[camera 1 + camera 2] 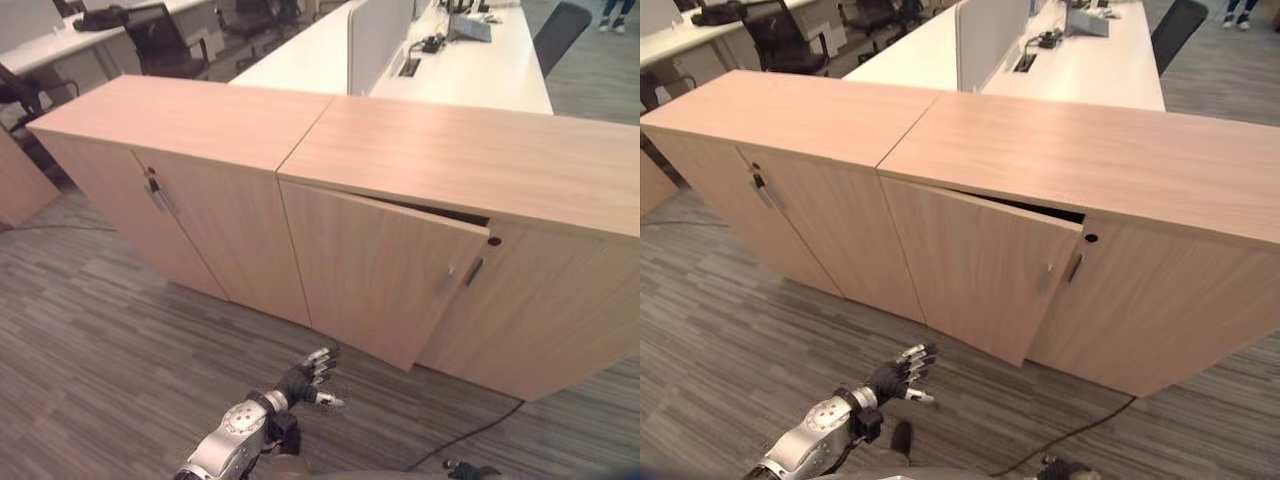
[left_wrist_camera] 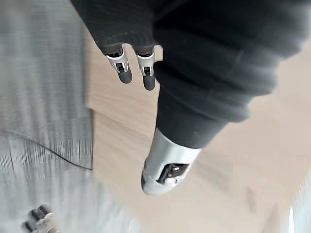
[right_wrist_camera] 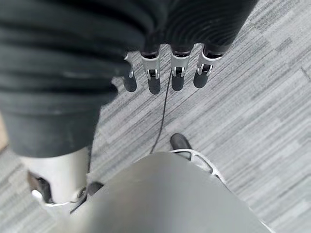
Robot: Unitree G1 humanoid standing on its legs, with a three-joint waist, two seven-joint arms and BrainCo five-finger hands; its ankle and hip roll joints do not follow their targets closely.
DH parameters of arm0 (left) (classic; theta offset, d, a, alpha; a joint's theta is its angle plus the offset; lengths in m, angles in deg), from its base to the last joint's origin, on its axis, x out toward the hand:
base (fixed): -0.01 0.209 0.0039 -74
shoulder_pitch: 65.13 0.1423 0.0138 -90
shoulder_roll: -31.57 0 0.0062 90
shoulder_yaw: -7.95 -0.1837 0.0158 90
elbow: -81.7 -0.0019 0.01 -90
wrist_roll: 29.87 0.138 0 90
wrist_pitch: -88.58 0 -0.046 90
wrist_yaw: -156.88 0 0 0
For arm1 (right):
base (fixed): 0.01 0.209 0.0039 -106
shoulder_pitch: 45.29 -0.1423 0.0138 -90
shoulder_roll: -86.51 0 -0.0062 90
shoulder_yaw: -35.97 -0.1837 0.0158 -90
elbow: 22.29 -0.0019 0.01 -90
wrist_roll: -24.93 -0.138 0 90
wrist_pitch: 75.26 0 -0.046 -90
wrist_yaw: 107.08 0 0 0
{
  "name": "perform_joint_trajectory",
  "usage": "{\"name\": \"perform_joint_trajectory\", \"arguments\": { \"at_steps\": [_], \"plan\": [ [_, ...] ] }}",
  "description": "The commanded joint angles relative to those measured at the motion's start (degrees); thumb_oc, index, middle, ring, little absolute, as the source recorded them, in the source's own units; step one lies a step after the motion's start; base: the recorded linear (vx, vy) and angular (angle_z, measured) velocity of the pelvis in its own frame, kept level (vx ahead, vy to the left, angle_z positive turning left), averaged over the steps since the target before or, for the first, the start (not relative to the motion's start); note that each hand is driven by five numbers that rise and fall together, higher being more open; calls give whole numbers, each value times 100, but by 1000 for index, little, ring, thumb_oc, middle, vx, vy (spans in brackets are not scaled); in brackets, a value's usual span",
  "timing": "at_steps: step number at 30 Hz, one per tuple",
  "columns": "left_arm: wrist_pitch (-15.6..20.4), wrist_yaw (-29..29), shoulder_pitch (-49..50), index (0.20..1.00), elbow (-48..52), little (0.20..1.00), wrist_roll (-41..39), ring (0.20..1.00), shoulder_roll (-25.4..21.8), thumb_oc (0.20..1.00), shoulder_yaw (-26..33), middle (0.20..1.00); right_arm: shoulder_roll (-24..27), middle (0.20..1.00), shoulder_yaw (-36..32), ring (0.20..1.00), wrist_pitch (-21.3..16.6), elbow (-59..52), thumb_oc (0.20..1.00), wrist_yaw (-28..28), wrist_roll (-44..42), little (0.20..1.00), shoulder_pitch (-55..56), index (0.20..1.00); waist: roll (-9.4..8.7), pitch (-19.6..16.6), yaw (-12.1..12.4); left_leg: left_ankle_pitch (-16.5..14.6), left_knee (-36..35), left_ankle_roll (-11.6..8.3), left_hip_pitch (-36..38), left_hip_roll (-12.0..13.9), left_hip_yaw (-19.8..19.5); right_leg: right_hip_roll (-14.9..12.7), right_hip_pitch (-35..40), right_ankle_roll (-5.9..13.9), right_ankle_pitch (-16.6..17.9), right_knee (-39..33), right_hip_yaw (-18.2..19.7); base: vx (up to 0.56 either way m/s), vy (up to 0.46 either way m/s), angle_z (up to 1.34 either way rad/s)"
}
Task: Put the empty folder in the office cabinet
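Observation:
The light wood office cabinet (image 1: 480,160) stands before me as two units side by side. On the right unit, the left door (image 1: 385,270) is ajar, swung out a little at its handle (image 1: 472,272) side, with a dark gap along its top. My left hand (image 1: 310,378) hovers low over the carpet in front of that door, fingers (image 2: 125,68) straight and spread, holding nothing; the wood front shows past them in the left wrist view. My right hand (image 3: 165,77) points down at the carpet, its fingers straight and empty.
The left cabinet unit (image 1: 170,200) has both doors closed. Behind the cabinets run white desks (image 1: 470,70) with a divider screen, and black office chairs (image 1: 165,40) stand at the back left. A person's legs (image 1: 620,10) show at the far right. Grey striped carpet (image 1: 90,330) lies in front.

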Motion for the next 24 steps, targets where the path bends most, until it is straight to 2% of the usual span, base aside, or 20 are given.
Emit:
{"name": "perform_joint_trajectory", "arguments": {
  "at_steps": [1,2,3,4,5,6,8,10,14,17,20,24],
  "plan": [
    [118,268,8,1000,-535,1000,-430,1000,233,1000,382,1000,-118,1000,90,1000,62,-27,1000,82,21,1000,6,1000,-234,65,19,-2197,1688,602,-65,-312,308,-175,-302,132,-157,40,49,2,35,-4],
    [124,265,47,1000,-701,1000,-514,1000,310,1000,430,1000,-119,1000,90,1000,67,-24,1000,81,21,1000,5,1000,-234,68,11,-2268,1767,633,-78,-356,308,-179,-308,138,-151,40,58,8,52,-24],
    [78,308,126,1000,-1280,1000,-701,1000,524,1000,676,1000,-148,1000,58,1000,96,1,1000,93,24,1000,13,1000,-248,59,-37,-2425,1748,716,-27,-527,340,-195,-351,168,-124,40,90,30,77,-26],
    [64,406,69,1000,-2181,1000,-626,1000,719,1000,1000,1000,-179,1000,-8,1000,120,54,1000,116,9,1000,11,1000,-229,35,-90,-2441,1499,771,126,-611,457,-181,-373,210,-108,40,82,61,135,-5],
    [79,498,-90,1000,-3537,1000,-244,1000,945,1000,1410,1000,-221,1000,-65,1000,134,88,1000,142,1,1000,13,1000,-216,-21,-145,-2407,1139,826,354,-674,652,-189,-429,245,-64,40,78,56,111,10],
    [84,495,-97,1000,-3546,1000,-242,1000,948,1000,1414,1000,-220,1000,-64,1000,134,89,1000,142,1,1000,10,1000,-216,-15,-144,-2404,1130,826,363,-675,655,-190,-425,245,-64,40,80,54,127,24],
    [52,495,-272,1000,-4872,1000,610,1000,951,1000,1905,1000,-290,1000,-80,1000,139,103,1000,228,14,1000,14,1000,-234,-159,-211,-2285,631,859,503,-843,662,-336,-540,333,86,40,98,54,155,23],
    [124,513,-143,1000,-5107,1000,963,1000,846,1000,2095,1000,-343,1000,-97,1000,159,105,1000,317,-5,1000,47,1000,-209,-237,-191,-2177,184,890,713,-887,757,-404,-545,389,143,40,105,70,165,-5],
    [237,493,134,1000,-5054,1000,1022,1000,806,1000,2269,1000,-358,1000,-156,1000,120,38,1000,321,-112,1000,45,1000,-136,-424,-115,-1913,-618,954,980,-1044,674,-478,-617,487,183,40,85,45,124,-8],
    [372,547,233,1000,-4921,1000,862,1000,846,1000,2411,1000,-364,1000,-243,1000,87,23,1000,318,-207,1000,90,1000,-139,-488,-104,-1901,-709,969,991,-1110,609,-524,-640,527,160,40,39,18,75,-3],
    [502,671,181,1000,-4846,1000,1277,1000,864,1000,2200,1000,-393,1000,-290,1000,44,11,1000,276,-282,1000,112,1000,-180,-516,-107,-1916,-709,979,1035,-1105,627,-546,-587,567,135,40,39,41,30,7],
    [587,525,-86,1000,-4421,1000,1339,1000,881,1000,1574,1000,-400,1000,-230,1000,27,11,1000,248,-368,1000,76,1000,-190,-510,-159,-1961,-709,987,1100,-1100,626,-568,-522,592,133,40,35,15,16,4]
  ]
}}
